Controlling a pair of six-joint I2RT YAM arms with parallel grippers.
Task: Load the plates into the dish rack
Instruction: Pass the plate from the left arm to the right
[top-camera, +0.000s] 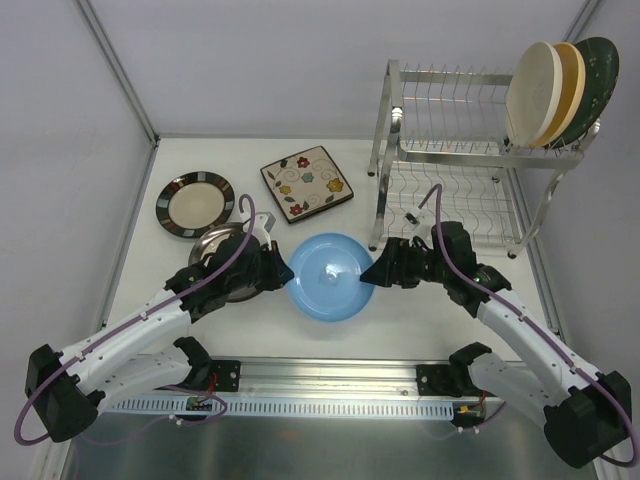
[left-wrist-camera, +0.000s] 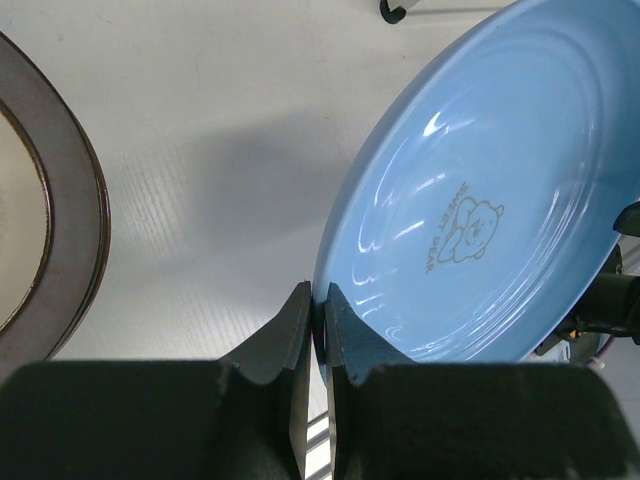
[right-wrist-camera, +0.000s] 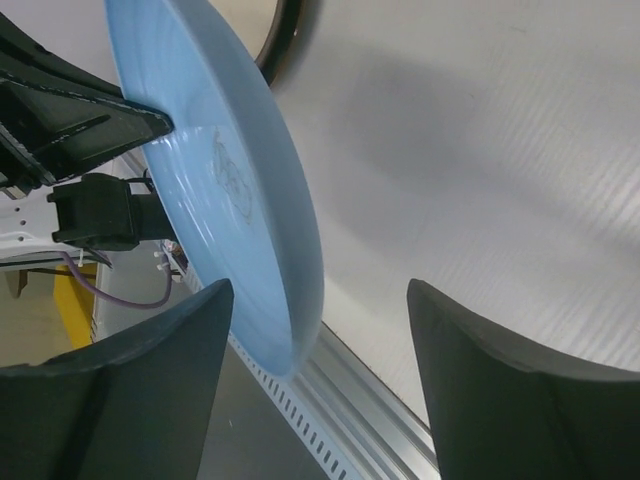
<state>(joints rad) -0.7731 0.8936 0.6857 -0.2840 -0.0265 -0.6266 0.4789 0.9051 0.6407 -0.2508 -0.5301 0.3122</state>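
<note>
a: where is the blue plate (top-camera: 328, 275) sitting right now?

b: it's hanging between my two arms, over the front middle of the table (top-camera: 400, 325), lifted clear of it and looking close to level from above. the dish rack (top-camera: 392, 120) is standing well apart at the back right, with three plates (top-camera: 548, 90) leaning in its upper slots.

a: and the pincers?

b: the left gripper (left-wrist-camera: 318, 300) is pinching the plate's left rim, jaws squeezed tight on it. the right gripper (right-wrist-camera: 318, 300) is spread wide, one jaw on each side of the opposite rim, and i'm not seeing it touching.

a: so you're handing it over?

b: that's how i'm reading it. i'm thinking the right one should be sliding deeper over the rim before closing, so it's biting past the lip and not just the edge. the left should be letting go only once the right is clamped firmly, or the plate may be dropping.

a: arm poses?

b: both forearms are reaching inward from the near edge, wrists turning toward each other and meeting at the plate, almost mirrored.
</note>
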